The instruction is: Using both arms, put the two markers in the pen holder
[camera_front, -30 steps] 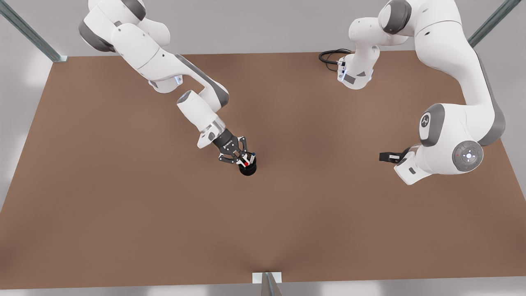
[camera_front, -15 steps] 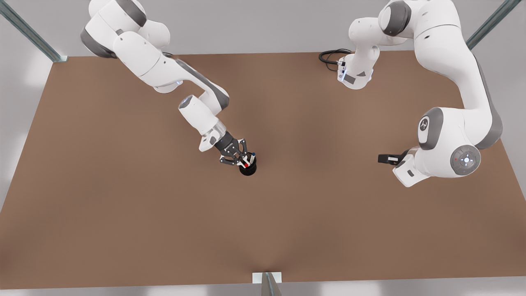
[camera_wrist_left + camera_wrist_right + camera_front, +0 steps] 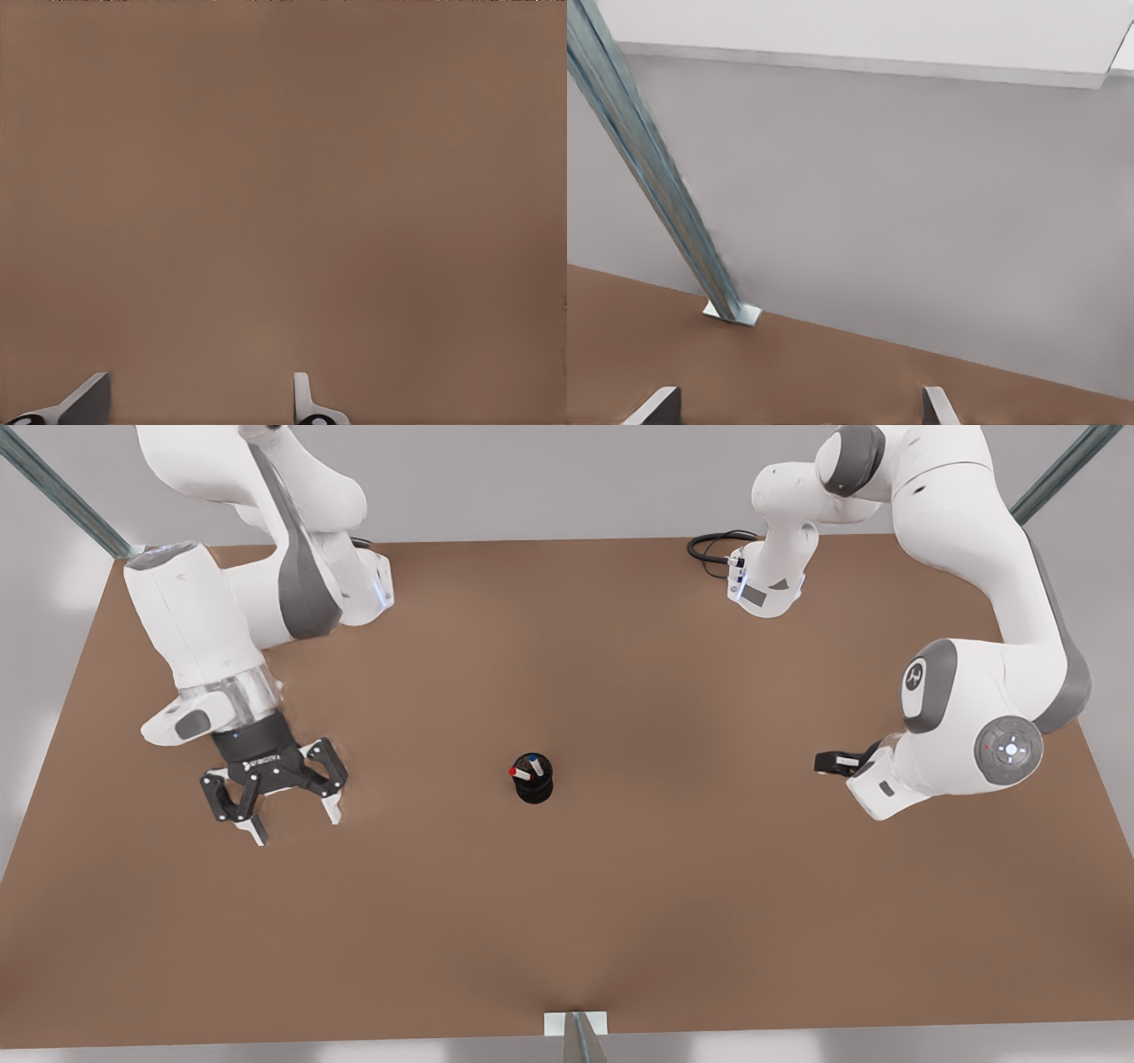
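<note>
Task status: judged as good as done. Red marker [image 3: 516,773] and blue marker [image 3: 532,763] both standing in the pen holder [image 3: 535,787], tops poking out above the rim, red one leaning toward the front view's left. Holder upright near the middle of the table [image 3: 620,921]. Nothing left to pick up; remaining, at most, parking of the arms.

Left pincer [image 3: 294,822]: at the front view's left, pointing down over bare table, well apart from the holder. Spread wide, fingers [image 3: 89,397] far from each other in the left wrist view, nothing between them, nothing touched.

Right pincer [image 3: 826,763]: at the front view's right, lying roughly level and aimed toward the front view's left, well apart from the holder on the other side. Fingertips [image 3: 658,403] likewise wide apart in the right wrist view, nothing but the far table edge, a metal post [image 3: 647,168] and a grey wall [image 3: 921,204] beyond them. Empty, touching nothing. Arm waiting.

Risk, as a judgement: slight, limited to the leaning red marker tipping the light holder if bumped.
</note>
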